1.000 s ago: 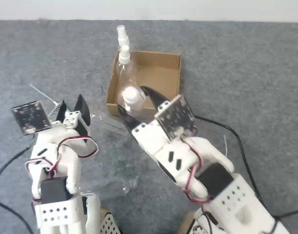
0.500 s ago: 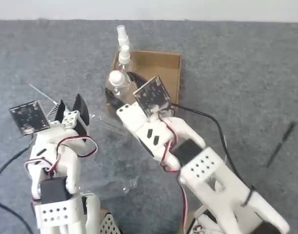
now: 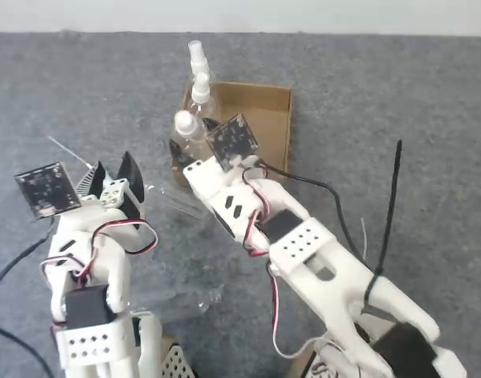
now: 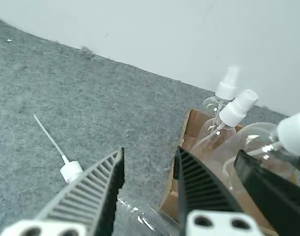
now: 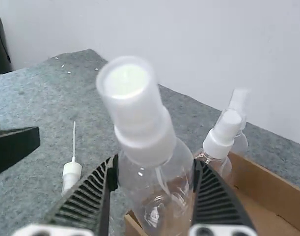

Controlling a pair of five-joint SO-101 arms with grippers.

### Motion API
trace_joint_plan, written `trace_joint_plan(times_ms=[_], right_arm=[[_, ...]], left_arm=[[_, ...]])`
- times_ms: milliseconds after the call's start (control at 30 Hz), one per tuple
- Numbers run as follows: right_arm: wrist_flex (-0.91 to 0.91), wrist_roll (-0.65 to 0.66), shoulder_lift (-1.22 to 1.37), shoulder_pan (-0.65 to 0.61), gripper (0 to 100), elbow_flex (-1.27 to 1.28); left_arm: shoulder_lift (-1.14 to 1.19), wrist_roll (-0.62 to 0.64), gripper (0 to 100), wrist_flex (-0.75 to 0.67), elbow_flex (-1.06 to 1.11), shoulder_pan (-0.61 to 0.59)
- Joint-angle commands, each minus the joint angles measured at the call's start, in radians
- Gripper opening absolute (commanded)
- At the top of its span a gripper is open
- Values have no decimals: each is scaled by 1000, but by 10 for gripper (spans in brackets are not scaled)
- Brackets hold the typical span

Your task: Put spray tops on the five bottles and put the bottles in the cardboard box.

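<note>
While right fingers [image 5: 86,201] clamp capped bottle [image 5: 157,189] at cardboard box [image 5: 270,189] edge, left fingers [image 4: 93,191] gape.

Fixed high behind the robot, looking steeply down over the grey table [image 3: 429,118] toward the cardboard box [image 3: 256,87]. Low on each wrist, peering forward between that arm's own jaws toward the box and white wall [image 4: 164,29], the right one tight against a gripped bottle [image 5: 157,184]. Shared by all three: the box corner and two capped bottles [image 3: 199,79]; by both wrist views, a loose spray top [image 4: 71,171].
</note>
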Motion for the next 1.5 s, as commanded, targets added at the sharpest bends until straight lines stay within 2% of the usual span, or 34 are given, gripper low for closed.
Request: trace_joint_plan(times_ms=[0, 333, 500, 933, 1467], right_arm=[[-27, -44, 25, 39, 90, -112], [-27, -48, 168, 48, 90, -181], [-25, -112, 223, 53, 90, -213], [-25, -117, 323, 41, 90, -232], [-25, -115, 344, 22, 95, -241]], left_arm=[[-8, 8, 158, -28, -21, 0], [-8, 8, 159, -28, -21, 2], [-8, 8, 159, -28, -21, 2], [-8, 8, 159, -28, -21, 3], [-6, 8, 159, -28, -21, 3]])
